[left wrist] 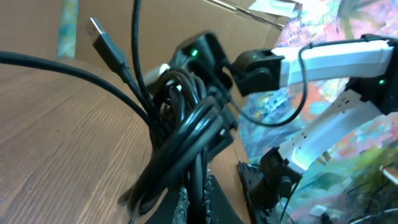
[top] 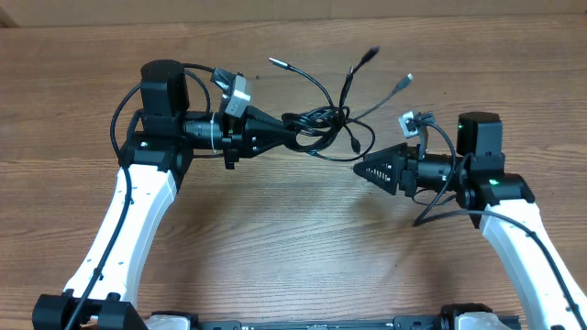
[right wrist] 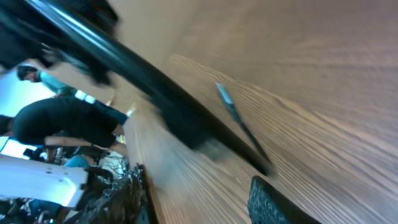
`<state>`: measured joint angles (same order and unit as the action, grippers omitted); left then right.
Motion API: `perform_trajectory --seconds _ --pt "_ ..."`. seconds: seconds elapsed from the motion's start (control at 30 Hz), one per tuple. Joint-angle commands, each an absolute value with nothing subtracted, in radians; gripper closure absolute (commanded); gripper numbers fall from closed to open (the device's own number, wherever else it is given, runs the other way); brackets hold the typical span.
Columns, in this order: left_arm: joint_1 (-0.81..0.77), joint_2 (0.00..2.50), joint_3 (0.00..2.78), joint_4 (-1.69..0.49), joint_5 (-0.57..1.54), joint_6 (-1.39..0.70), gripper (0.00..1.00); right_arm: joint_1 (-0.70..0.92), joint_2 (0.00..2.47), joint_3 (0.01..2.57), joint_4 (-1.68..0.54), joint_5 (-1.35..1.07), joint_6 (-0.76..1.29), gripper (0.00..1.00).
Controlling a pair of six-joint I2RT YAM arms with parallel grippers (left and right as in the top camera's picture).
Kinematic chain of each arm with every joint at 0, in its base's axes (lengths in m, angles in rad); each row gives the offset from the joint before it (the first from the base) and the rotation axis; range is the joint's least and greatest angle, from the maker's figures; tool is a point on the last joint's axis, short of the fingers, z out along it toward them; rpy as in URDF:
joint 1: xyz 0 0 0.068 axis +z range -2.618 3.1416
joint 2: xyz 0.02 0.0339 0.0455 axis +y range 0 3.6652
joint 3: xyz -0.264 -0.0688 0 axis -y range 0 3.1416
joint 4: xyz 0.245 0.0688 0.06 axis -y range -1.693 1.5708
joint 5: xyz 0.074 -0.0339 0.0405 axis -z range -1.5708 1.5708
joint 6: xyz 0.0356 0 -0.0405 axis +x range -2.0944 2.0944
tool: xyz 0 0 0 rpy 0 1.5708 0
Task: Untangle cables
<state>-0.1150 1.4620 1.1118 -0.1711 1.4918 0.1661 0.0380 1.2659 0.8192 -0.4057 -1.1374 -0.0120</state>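
Cables point(top: 316, 124): several thin black cords knotted into one loose bundle at the far middle of the wooden counter point(top: 275, 247). Free ends fan outward from the knot. One silvery plug tip point(top: 275, 62) points left, one dark tip point(top: 371, 52) points to the far side, one pale tip point(top: 406, 81) points right, and a short end point(top: 353, 145) hangs toward the near side.

Left hand point(top: 292, 136): closed on the left side of the bundle, gripping several strands together.

Right hand point(top: 362, 170): fingers parted about halfway, nothing between them. Its tip lies just beside the short near end and apart from it.

The overhead view alone shows the whole spread of the loose ends. The left wrist view shows the gripped strands up close as thick overlapping loops point(left wrist: 186, 130), with one flat plug point(left wrist: 102, 37) rising behind them. The right wrist view, blurred, shows one dark cord point(right wrist: 205, 127) crossing the counter beyond the spread fingertips point(right wrist: 273, 202).
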Motion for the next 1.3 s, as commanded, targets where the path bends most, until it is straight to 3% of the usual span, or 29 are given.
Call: perform_trajectory --seconds 0.0,0.2,0.4,0.83,1.27 --pt "-0.110 1.435 1.127 -0.219 1.508 0.323 0.96 0.033 1.191 0.832 -0.367 -1.199 0.070 0.46" --pt "-0.111 1.435 1.127 -0.333 1.496 0.401 0.96 0.033 1.081 0.832 -0.330 -1.169 0.099 0.44" --pt "-0.112 1.435 1.127 -0.447 1.452 0.428 0.96 0.034 0.979 0.832 -0.330 -1.169 -0.076 0.38" --pt "-0.152 1.435 1.127 -0.528 1.546 0.442 0.96 0.034 0.895 0.832 -0.322 -1.169 -0.353 0.51" --pt "-0.299 1.435 1.127 -0.516 1.403 0.436 0.96 0.034 0.896 0.832 -0.323 -1.169 -0.424 0.46"
